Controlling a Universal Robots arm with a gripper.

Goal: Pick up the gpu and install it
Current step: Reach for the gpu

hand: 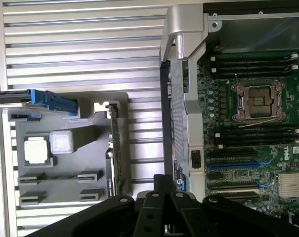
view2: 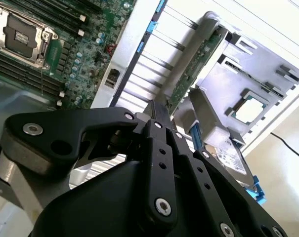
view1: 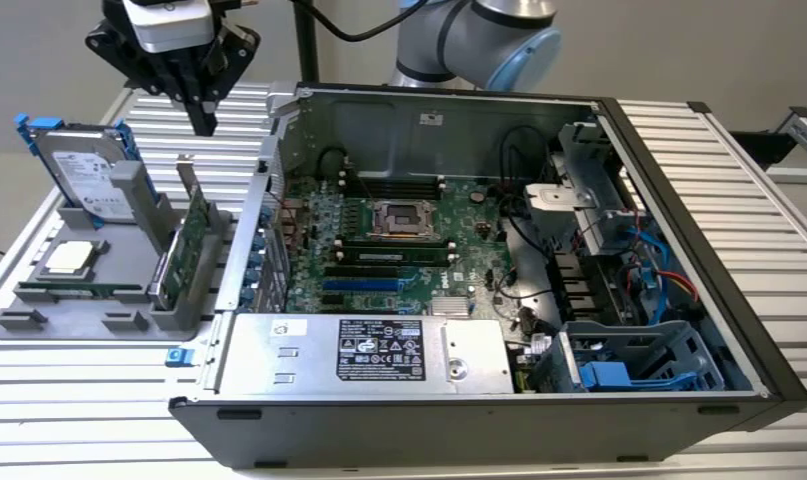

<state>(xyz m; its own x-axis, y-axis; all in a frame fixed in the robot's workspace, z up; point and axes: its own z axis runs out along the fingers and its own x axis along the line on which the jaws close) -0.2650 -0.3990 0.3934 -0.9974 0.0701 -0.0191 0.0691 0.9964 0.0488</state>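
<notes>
Green card, the gpu (view1: 196, 235), stands on its edge in a grey holder (view1: 43, 325) at the table's (view1: 96, 400) edge, likely so it is easy to grab from above. The gripper (view1: 206, 125) hangs above it, pressed together, holding nothing. The exterior view shows the gap between them; the first wrist view shows the card's thin top (hand: 114, 148).

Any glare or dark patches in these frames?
Exterior view: even light, but the case is shadowed along the exterior view's right. Second wrist view: table washed out white, gripper near black. First wrist view: mild glare on the table; gpu evenly lit.
</notes>
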